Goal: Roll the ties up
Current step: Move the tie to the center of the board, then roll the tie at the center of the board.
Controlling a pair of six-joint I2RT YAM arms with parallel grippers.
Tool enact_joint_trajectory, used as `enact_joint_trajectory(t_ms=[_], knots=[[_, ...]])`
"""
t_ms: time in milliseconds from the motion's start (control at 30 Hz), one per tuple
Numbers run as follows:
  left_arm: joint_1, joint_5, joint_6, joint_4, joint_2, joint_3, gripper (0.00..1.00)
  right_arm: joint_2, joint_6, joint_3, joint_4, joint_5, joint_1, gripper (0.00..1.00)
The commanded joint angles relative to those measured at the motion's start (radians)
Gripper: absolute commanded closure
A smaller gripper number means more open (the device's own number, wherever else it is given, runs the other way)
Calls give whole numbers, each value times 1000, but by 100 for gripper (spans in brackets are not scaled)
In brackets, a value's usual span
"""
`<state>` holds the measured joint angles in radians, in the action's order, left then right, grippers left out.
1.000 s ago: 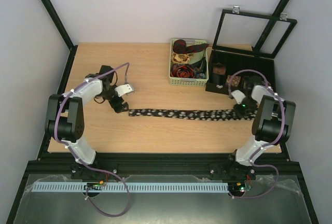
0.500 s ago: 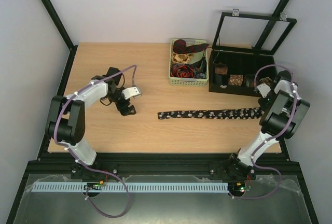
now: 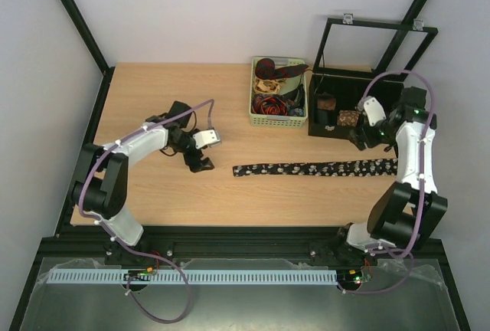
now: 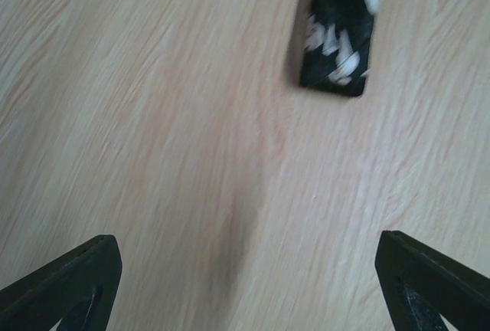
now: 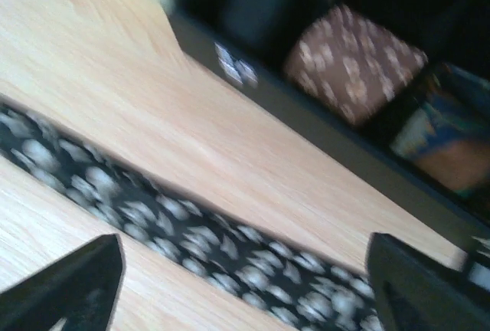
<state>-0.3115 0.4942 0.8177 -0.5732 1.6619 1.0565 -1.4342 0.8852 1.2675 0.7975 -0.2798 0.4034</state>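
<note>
A black tie with white speckles (image 3: 314, 168) lies flat and straight across the table. My left gripper (image 3: 200, 151) hovers open just left of its narrow end (image 4: 341, 32), with only bare wood between the fingertips (image 4: 69, 285). My right gripper (image 3: 367, 128) is open near the tie's right end, in front of the black box. In the right wrist view the tie (image 5: 191, 231) runs diagonally on the table under the spread jaws, and nothing is gripped. More ties sit bundled in the green basket (image 3: 253, 109).
A black compartment box (image 3: 319, 131) with its glass lid raised stands at the back right. It holds rolled ties, including a brown patterned coil (image 5: 352, 63). The basket stands beside it on the left. The table's right edge is close to the right arm.
The tie has slid to the right. My right gripper opened and left the tie, moving back toward the box. The left gripper moved right, toward the tie's narrow end.
</note>
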Motion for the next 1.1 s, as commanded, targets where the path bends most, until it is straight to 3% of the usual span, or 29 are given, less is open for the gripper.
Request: enact_joint_trajectory(t_ms=[0, 100, 233, 367, 567, 733, 867, 1067], knots=[[-72, 51, -62, 89, -24, -24, 7, 101, -323, -2, -95, -343, -43, 1], [-121, 54, -107, 157, -37, -49, 7, 115, -559, -52, -253, -502, -43, 1], [-204, 13, -125, 231, -36, -86, 7, 11, -659, -25, -266, -662, -72, 0], [-240, -11, -171, 250, 3, -75, 7, -147, -690, 73, -112, -664, -146, 9], [-264, -64, -200, 296, 56, -62, 10, -161, -800, -87, -208, -589, -307, 18], [-300, -117, -158, 314, 84, -71, 14, -192, -831, -213, -267, -541, -446, 40], [-302, -112, -163, 376, 112, -67, 17, -261, -845, -227, -297, -493, -525, 57], [-309, -107, -156, 306, 199, 27, 24, -319, -847, -190, -312, -494, -594, 64]])
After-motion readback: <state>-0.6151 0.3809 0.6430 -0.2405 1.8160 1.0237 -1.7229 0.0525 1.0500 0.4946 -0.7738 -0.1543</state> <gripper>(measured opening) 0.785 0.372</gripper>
